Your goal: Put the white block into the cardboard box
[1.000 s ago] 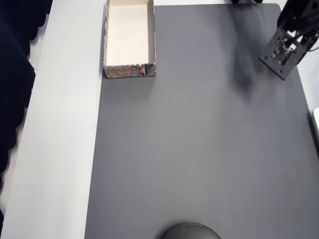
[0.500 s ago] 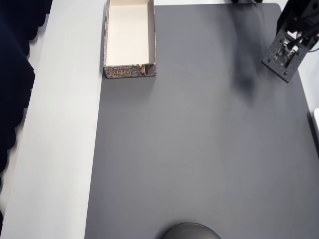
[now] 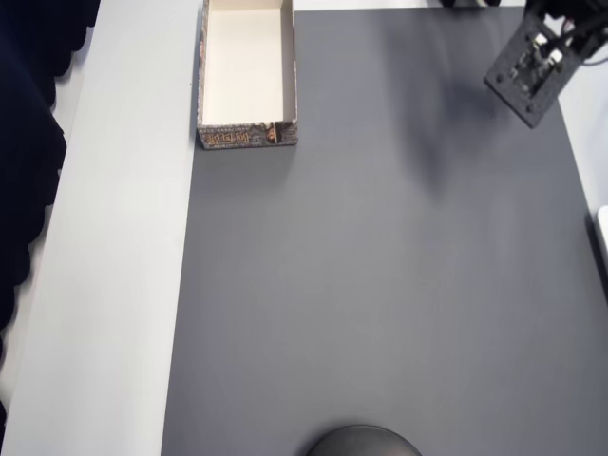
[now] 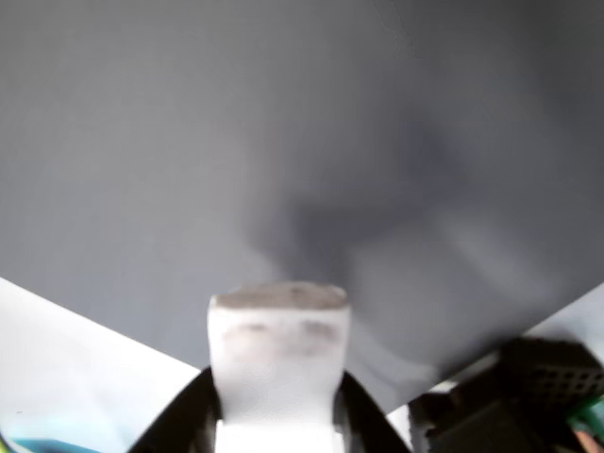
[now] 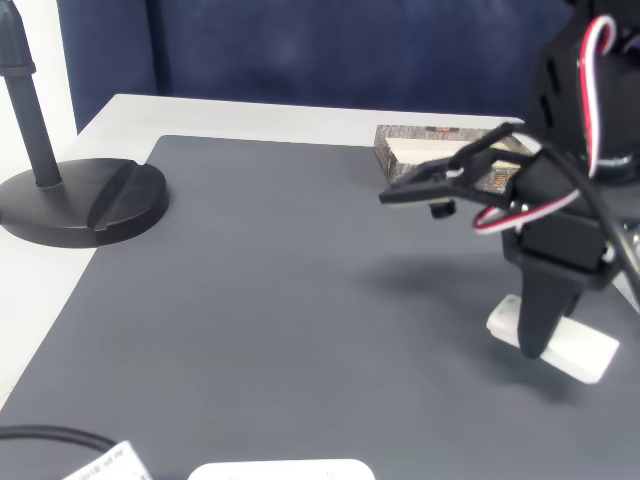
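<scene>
The cardboard box (image 3: 247, 71) stands open and empty at the mat's top left in the overhead view; in the fixed view the cardboard box (image 5: 440, 143) is far behind the gripper. The white block (image 5: 575, 348) is held above the grey mat at the near right, partly behind a black arm part. In the overhead view the arm (image 3: 528, 68) covers that spot. My gripper (image 5: 392, 195) hangs in the air, pointing down, its black jaws closed on the block. In the wrist view the block (image 4: 278, 297) is a blurred pale shape between the black jaws.
A black stand with a round base (image 5: 80, 200) sits at the mat's left in the fixed view, and that round base (image 3: 361, 442) is at the bottom edge in the overhead view. A white object (image 5: 280, 470) and a cable (image 5: 50, 437) lie near the front edge.
In the overhead view the arm has shifted up and slightly left, toward the mat's top right corner, and its shadow moved left. The box has not moved.
</scene>
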Robot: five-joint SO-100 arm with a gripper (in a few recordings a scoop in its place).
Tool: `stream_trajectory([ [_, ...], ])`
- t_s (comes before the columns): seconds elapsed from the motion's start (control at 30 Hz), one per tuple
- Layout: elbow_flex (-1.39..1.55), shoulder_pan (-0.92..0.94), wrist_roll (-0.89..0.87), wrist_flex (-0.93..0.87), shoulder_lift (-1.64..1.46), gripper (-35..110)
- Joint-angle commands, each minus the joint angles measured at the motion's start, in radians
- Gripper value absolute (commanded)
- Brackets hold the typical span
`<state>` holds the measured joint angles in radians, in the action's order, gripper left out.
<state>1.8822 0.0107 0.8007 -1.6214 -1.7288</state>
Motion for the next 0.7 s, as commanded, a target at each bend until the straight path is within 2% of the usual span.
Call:
stream_trajectory([
  [0.0,-0.072,0.123,-0.124,-0.017,-0.087,-2],
  [0.3,-0.1,0.431,-0.445,0.015,-0.089,-2],
  [0.67,-0.354,0.847,-0.838,0.051,0.069,-2],
])
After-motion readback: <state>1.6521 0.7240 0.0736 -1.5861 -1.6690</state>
